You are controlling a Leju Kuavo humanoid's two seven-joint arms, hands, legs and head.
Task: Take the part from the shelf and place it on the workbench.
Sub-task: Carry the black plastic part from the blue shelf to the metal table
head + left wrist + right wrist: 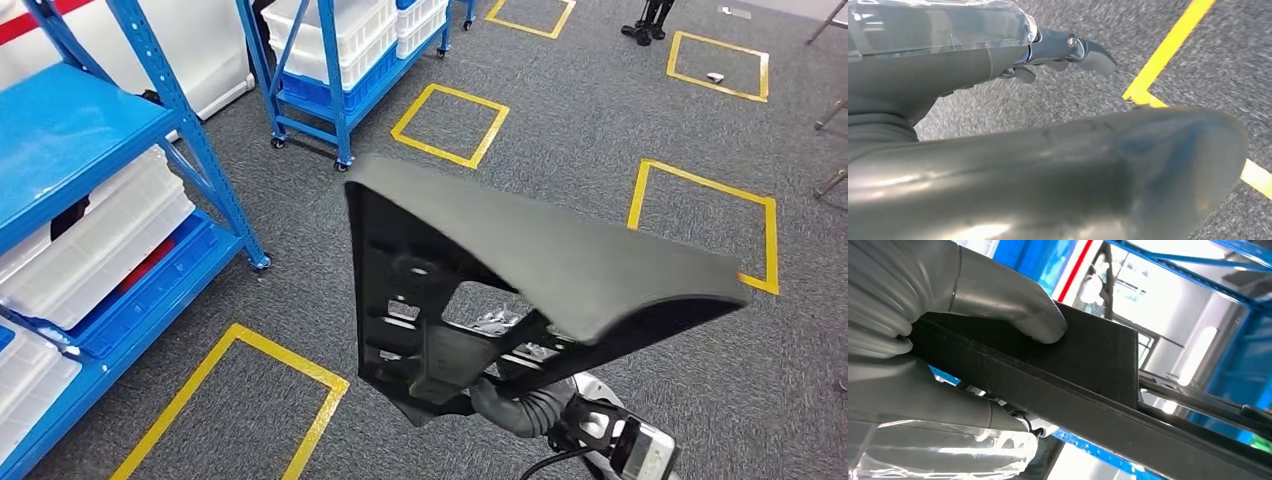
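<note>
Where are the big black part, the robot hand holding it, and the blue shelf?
black part (560,250): head view, its broad curved top.
right robot hand (998,295): right wrist view, its thumb.
blue shelf (70,130): head view, its upper board.

matt black plastic part (560,250), rough grey carpet (600,110)

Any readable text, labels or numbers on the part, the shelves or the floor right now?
None readable. The black part, the blue shelves and the white bins show no lettering. The yellow floor squares are plain outlines. A small white item in one far square is too small to read.
</note>
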